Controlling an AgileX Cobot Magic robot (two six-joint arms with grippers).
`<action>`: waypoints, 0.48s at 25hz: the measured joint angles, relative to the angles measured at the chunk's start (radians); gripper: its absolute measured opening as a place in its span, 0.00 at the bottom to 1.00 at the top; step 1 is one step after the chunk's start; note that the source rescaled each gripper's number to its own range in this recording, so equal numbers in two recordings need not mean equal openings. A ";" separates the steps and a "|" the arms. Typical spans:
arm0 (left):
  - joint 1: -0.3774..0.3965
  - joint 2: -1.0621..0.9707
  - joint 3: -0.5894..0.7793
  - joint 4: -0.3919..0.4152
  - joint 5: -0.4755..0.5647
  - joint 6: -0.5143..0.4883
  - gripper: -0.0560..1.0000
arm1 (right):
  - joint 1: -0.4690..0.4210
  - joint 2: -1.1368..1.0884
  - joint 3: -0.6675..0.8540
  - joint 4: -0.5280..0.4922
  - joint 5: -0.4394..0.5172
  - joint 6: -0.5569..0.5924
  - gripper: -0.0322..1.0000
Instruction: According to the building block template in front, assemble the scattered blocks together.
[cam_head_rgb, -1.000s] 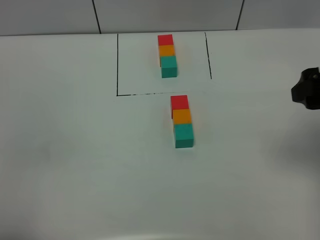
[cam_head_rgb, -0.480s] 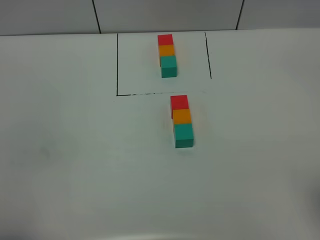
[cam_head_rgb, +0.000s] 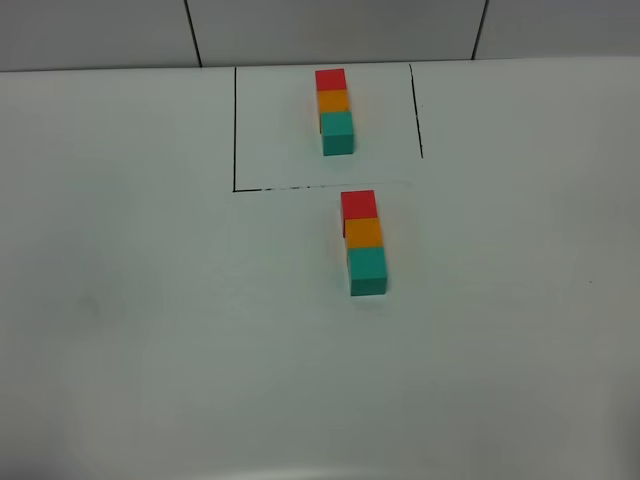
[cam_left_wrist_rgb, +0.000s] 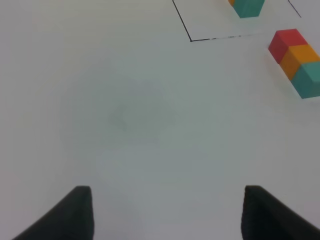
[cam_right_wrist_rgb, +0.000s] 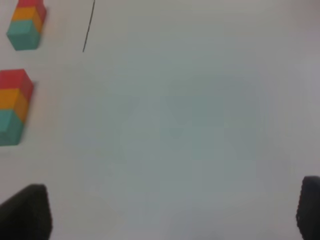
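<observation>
Left wrist, spread hand, exterior none

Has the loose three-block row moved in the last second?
No. In the overhead view the loose row sits in the same spot just below the black outline, red end nearest the line, as before.

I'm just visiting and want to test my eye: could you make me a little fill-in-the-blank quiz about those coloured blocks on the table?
1. The building block template lies inside a black outline on the ____ table.
2. The scattered blocks now form one row; its middle cube is ____.
3. The end cube nearest the template is ____.
4. In the high view, no robot ____ shows.

Missing words: white; orange; red; arm
</observation>
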 joint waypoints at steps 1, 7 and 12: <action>0.000 0.000 0.000 0.000 0.000 0.000 0.40 | -0.001 -0.019 0.007 -0.001 0.011 0.001 1.00; 0.000 0.000 0.000 0.000 0.000 0.000 0.40 | -0.003 -0.114 0.068 -0.002 0.066 0.004 1.00; 0.000 0.000 0.000 0.000 0.000 0.000 0.40 | -0.006 -0.200 0.077 -0.004 0.072 0.004 1.00</action>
